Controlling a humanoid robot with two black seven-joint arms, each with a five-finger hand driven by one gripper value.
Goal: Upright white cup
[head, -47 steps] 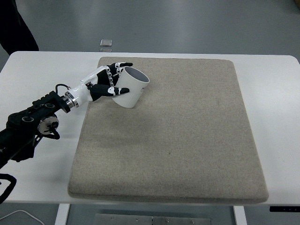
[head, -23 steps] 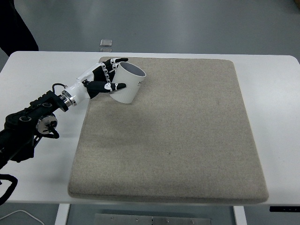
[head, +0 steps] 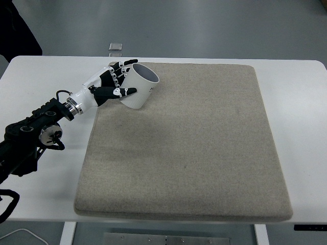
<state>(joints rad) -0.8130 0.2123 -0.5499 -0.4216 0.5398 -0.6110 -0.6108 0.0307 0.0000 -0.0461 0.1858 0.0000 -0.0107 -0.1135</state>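
A white cup [head: 140,87] stands tilted on the beige mat [head: 194,143] near its far left corner, its open mouth facing up and to the right. My left hand [head: 115,81] is shut on the cup from the left, with its thumb along the near side and its fingers over the far side. The left arm comes in from the left edge over the white table [head: 41,71]. The right arm is out of view.
A small grey square object [head: 116,47] lies on the floor beyond the table's far edge. A dark-clothed person [head: 18,30] shows at the top left corner. The mat covers most of the table's middle.
My left hand has carried the cup a little up and to the left, and the cup stands about as tilted as before.
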